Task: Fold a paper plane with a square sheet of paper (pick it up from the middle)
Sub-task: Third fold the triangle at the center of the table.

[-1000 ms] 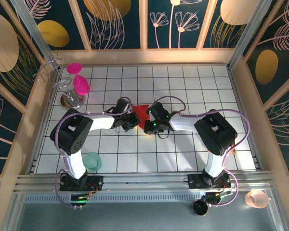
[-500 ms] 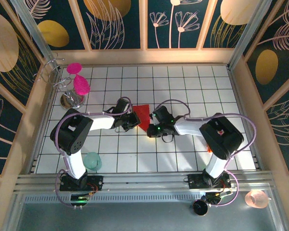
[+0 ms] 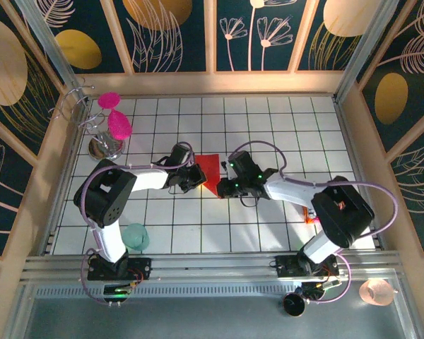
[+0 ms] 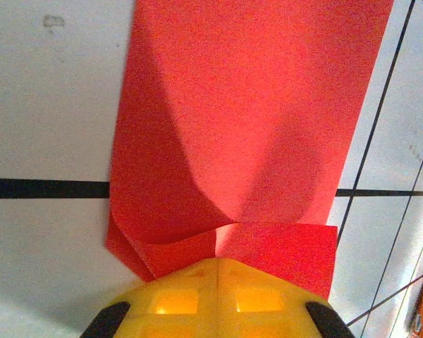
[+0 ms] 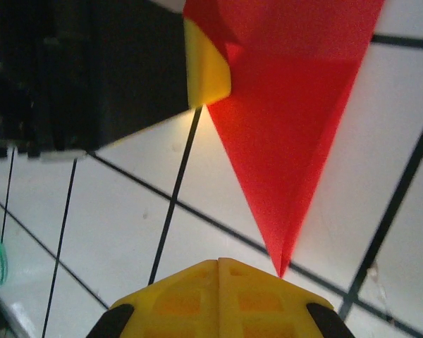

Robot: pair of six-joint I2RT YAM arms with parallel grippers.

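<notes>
red paper plane (image 3: 210, 168) lies on the middle of the table (image 3: 283, 127) between both claws. left claw (image 3: 196, 179) pressed together, touching its left edge, grip unclear. right claw (image 3: 226, 188) pressed together, just beside its near point.

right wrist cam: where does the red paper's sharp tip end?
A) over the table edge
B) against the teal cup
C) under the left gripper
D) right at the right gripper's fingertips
D: in the right wrist view the red paper narrows to a single point that stops just at the shut fingertips of the right gripper, on the white tiles.
</notes>
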